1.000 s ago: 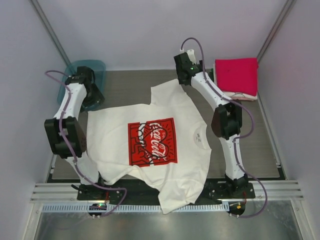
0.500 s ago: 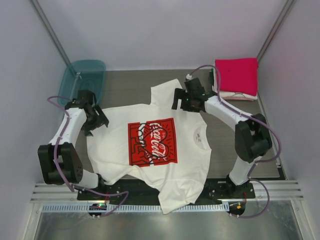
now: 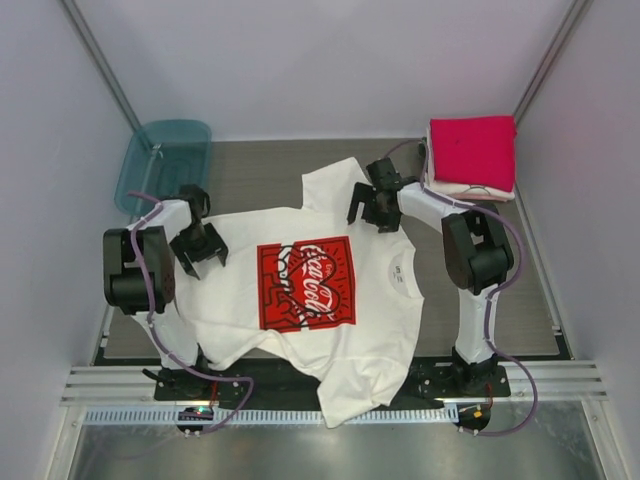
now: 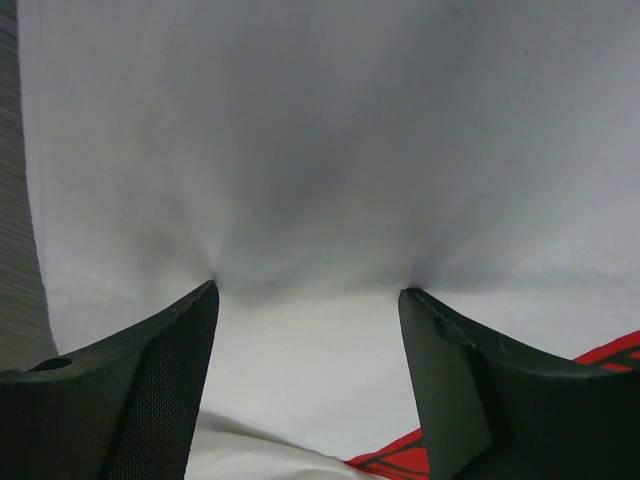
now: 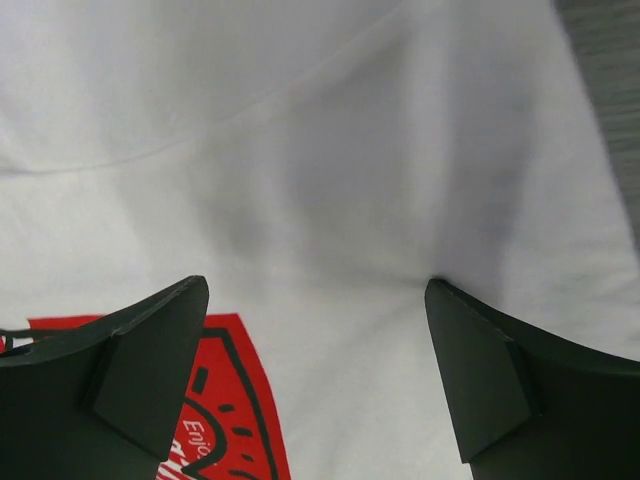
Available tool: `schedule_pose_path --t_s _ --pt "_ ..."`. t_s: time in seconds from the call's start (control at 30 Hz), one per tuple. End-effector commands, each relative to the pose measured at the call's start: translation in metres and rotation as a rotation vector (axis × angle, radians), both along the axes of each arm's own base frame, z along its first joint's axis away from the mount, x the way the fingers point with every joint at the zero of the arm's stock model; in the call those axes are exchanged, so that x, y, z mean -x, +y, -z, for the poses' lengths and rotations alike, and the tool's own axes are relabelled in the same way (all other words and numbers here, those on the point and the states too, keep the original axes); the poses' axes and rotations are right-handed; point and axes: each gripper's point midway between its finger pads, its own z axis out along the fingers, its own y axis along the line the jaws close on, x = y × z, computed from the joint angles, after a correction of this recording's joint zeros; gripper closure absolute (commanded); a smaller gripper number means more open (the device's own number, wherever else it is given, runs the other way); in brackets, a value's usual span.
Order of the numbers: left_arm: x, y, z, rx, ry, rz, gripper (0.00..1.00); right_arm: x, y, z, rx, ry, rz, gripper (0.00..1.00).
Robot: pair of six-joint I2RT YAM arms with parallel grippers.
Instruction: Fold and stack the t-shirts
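Note:
A cream-white t-shirt (image 3: 375, 300) with a red-and-black chest print (image 3: 305, 282) lies spread flat, print up, across the middle of the table. My left gripper (image 3: 205, 250) is open, its fingertips pressed on the shirt's cloth near the left edge (image 4: 310, 200). My right gripper (image 3: 378, 212) is open, its fingertips pressed on the cloth near the far sleeve (image 5: 320, 180); a corner of the print (image 5: 230, 420) shows by its left finger. A bright pinkish-red folded t-shirt (image 3: 473, 150) lies on top of a pale folded one (image 3: 470, 189) at the far right.
A translucent teal plastic tub (image 3: 165, 160) stands at the far left corner. The shirt's near sleeve (image 3: 355, 395) hangs over the table's front edge onto the metal rail (image 3: 300, 415). Grey walls close in the sides and the back.
Both arms have swung inward and down from the far corners. Both open grippers now rest on the cream-white shirt, the left near its left edge, the right near its far sleeve.

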Motion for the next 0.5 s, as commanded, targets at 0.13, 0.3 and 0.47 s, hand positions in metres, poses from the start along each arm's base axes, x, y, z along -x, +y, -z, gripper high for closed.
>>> schedule_pose_path --t_s 0.13,0.3,0.47 --pt "-0.057 -0.017 0.01 -0.051 -0.057 0.041 0.27 -0.04 -0.072 0.04 0.107 0.045 0.161 0.04" --pt "-0.107 -0.039 0.01 -0.069 -0.082 0.092 0.28 -0.089 -0.089 0.026 0.074 -0.013 0.212 0.04" --pt "-0.13 -0.053 -0.023 -0.062 -0.143 0.108 0.28 -0.13 -0.064 -0.011 -0.021 -0.078 0.122 0.05"
